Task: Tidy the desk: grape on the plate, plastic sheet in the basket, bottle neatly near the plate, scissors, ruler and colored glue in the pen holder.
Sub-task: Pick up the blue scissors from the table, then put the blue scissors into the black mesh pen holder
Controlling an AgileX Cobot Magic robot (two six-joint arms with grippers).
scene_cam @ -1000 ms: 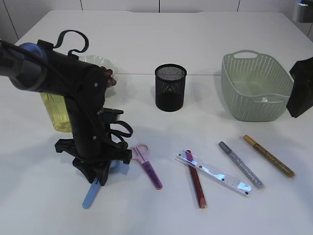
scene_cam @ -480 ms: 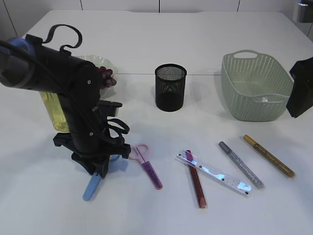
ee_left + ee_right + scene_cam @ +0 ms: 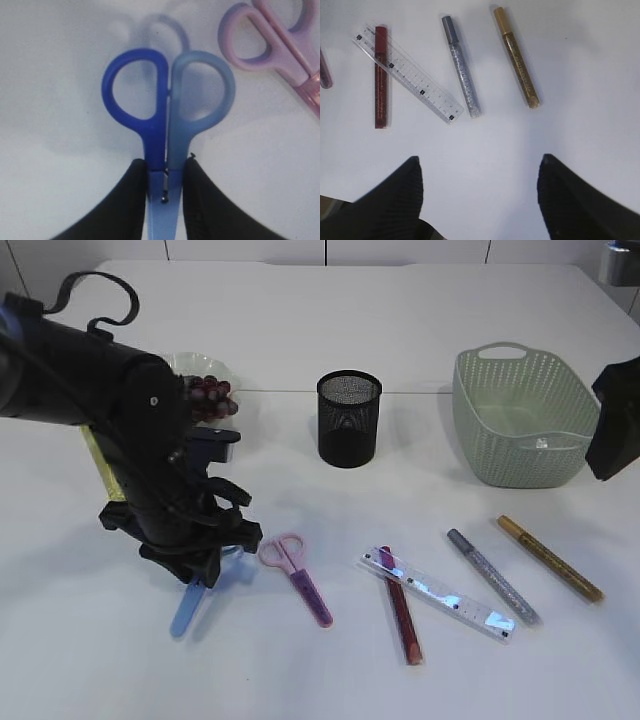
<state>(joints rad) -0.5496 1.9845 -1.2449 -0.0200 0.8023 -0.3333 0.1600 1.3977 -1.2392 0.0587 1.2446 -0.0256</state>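
Bare table between pen holder (image 3: 349, 419) and basket (image 3: 522, 418). Front row crowded: pink scissors (image 3: 297, 574) just beside left arm (image 3: 150, 470), then ruler (image 3: 440, 596) over red glue pen (image 3: 401, 606), silver pen (image 3: 492, 577), gold pen (image 3: 550, 558).

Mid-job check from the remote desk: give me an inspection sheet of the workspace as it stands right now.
Surface: white table, dry, no spills seen.
Job's things: blue scissors clamped; pink scissors, ruler lying over the red glue pen, silver glue pen and gold glue pen loose on the table; grapes on the plate; pen holder looks empty; basket holds something clear; bottle mostly hidden.
Clutter: nothing seen.
Grippers: left gripper shut on the scissors; right gripper open, holding nothing.
Cables: black cable loop on the left arm.
Surroundings: white wall panels.
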